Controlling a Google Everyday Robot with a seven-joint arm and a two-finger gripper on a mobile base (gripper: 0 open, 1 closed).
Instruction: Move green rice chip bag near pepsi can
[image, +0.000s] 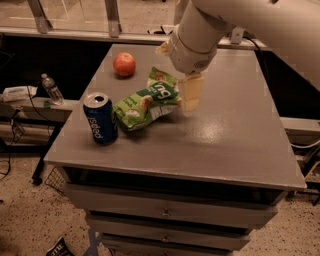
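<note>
The green rice chip bag (147, 102) lies crumpled on the grey table (230, 135), left of centre. Its left end is close to the pepsi can (100, 118), which stands upright near the table's front left corner. My gripper (178, 82) hangs from the big white arm just above and to the right of the bag. It is open and holds nothing. One pale finger (192, 94) points down beside the bag's right end; the other is mostly hidden behind the wrist.
A red apple (124, 64) sits at the back left of the table. A clear plastic bottle (51, 89) stands on a low shelf to the left of the table. Drawers run under the table's front edge.
</note>
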